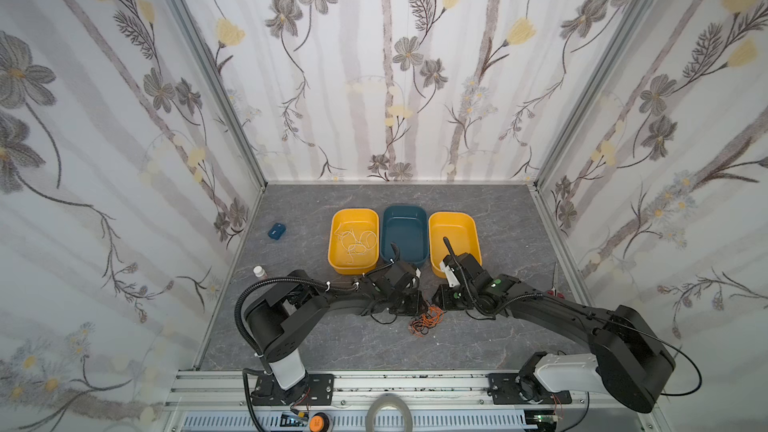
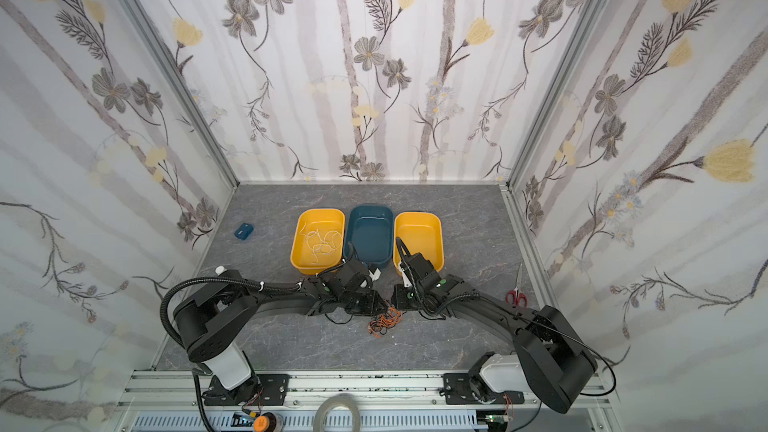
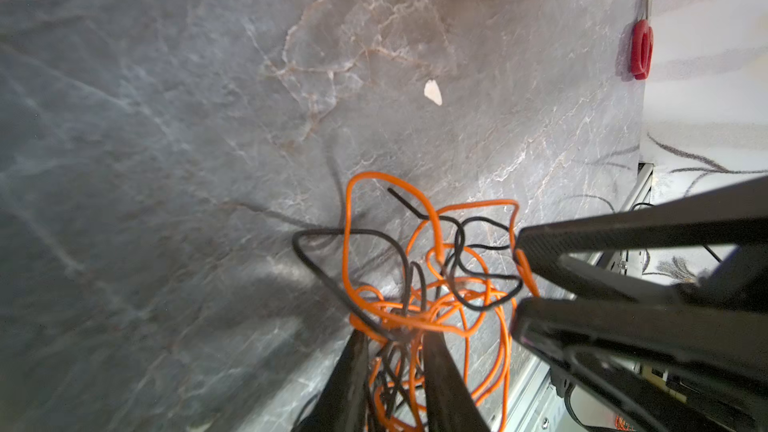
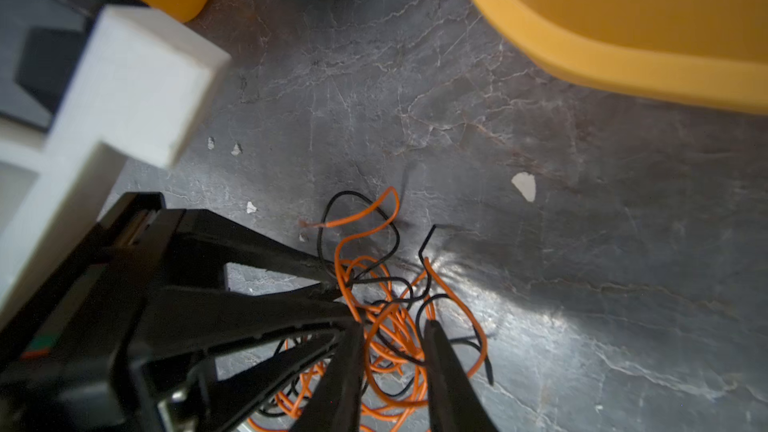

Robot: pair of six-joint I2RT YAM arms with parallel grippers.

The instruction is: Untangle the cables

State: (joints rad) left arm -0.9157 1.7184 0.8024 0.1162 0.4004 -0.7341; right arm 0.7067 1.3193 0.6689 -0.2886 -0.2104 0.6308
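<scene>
Left wrist view: tangle of thin orange and black cables (image 3: 415,309) on grey marble-look tabletop (image 3: 166,160); in both top views, 6 o'clock of teal plastic tub (image 1: 405,230). Left gripper (image 3: 395,334) and right gripper (image 4: 392,326) both part-open, straddling strands. Likely light, floppy, springy; pinch one strand near a loose end.

My left arm (image 1: 299,309) and right arm (image 1: 561,313) are matt black shells. Each ends in a white base link (image 1: 286,367) on a black plate (image 1: 320,386) with screw heads showing. A ribbed black hose (image 1: 239,315) follows my left arm, bound with a white zip tie (image 1: 328,284). A thin black cable (image 1: 700,374) loops off my right shoulder. Green dots (image 1: 495,283) mark my right wrist. My jaws are black, with long tapering fingers (image 3: 444,380) on open triangular frames.
</scene>
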